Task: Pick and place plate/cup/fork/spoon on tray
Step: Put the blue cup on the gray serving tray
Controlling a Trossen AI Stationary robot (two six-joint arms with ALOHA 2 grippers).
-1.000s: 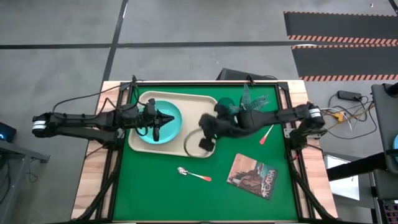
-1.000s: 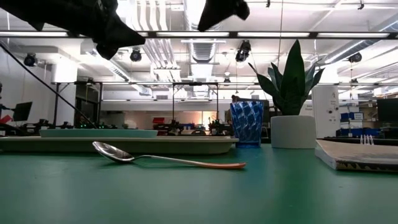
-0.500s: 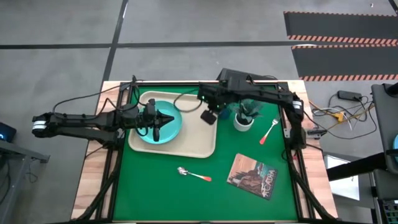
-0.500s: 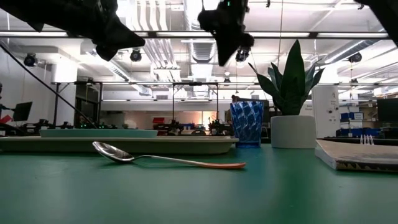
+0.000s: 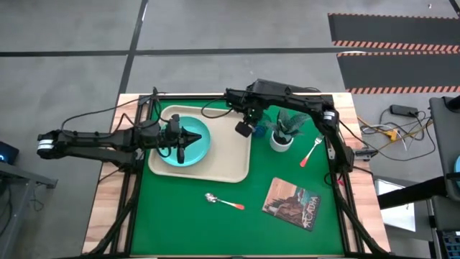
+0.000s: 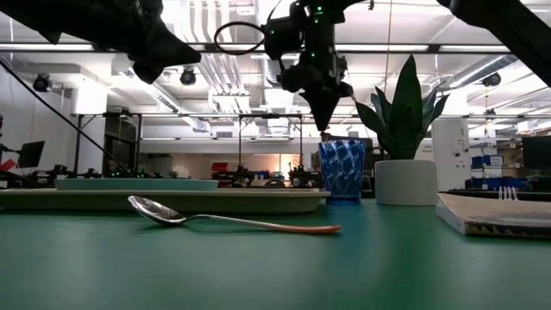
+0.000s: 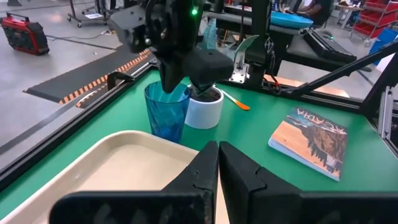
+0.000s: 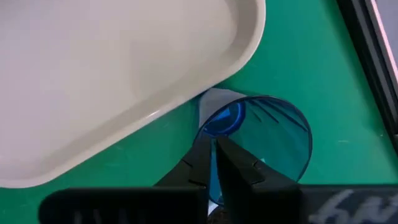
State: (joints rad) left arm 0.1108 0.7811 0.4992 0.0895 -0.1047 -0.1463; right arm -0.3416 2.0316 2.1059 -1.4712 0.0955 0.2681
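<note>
The turquoise plate point(image 5: 188, 147) lies on the beige tray point(image 5: 223, 162). The blue cup point(image 6: 342, 170) stands on the green mat just off the tray's far right corner, also in the right wrist view point(image 8: 264, 137) and the left wrist view point(image 7: 166, 112). My right gripper point(image 8: 216, 144) is shut, points down and hangs just above the cup's rim point(image 6: 325, 129). My left gripper point(image 5: 195, 137) is shut and hovers above the plate point(image 7: 217, 149). The spoon point(image 5: 224, 202) lies on the mat near the tray's near edge. The fork point(image 5: 310, 152) lies right of the plant pot.
A white pot with a green plant point(image 5: 282, 138) stands close to the cup's right. A picture-covered book point(image 5: 291, 203) lies at the near right. The tray's right half point(image 8: 112, 74) is bare. Black frame rails run along the table's edges.
My right arm has swung from above the tray's near right part toward the table's far edge. Its gripper has come down over the cup. The left arm, plate, spoon and fork have stayed put.
</note>
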